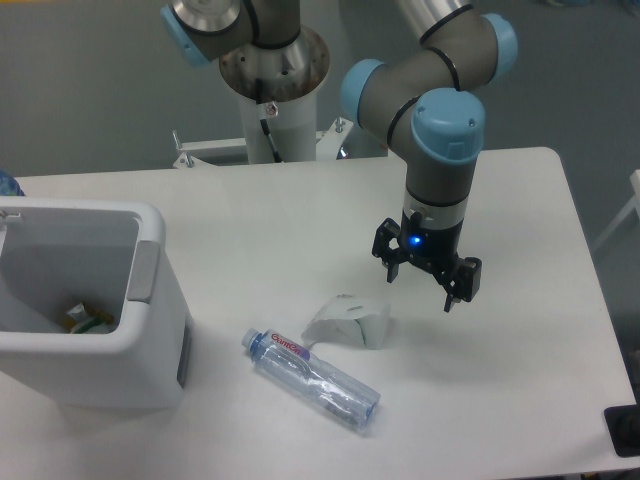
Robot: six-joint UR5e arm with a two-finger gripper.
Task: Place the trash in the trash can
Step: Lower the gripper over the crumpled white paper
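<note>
A crumpled white paper carton [349, 321] with green marks lies on the white table, just left of and below my gripper. A clear plastic bottle [311, 377] with a red-lettered label lies on its side in front of the carton, cap toward the bin. The white trash can [150, 340] stands at the left edge, with some item inside at its bottom. My gripper [422, 289] hangs above the table to the right of the carton, fingers pointing down, open and empty.
The arm's base column [272, 90] stands at the back of the table. A dark object [625, 430] sits at the front right corner. The table's right edge [590, 260] runs close to the gripper's right.
</note>
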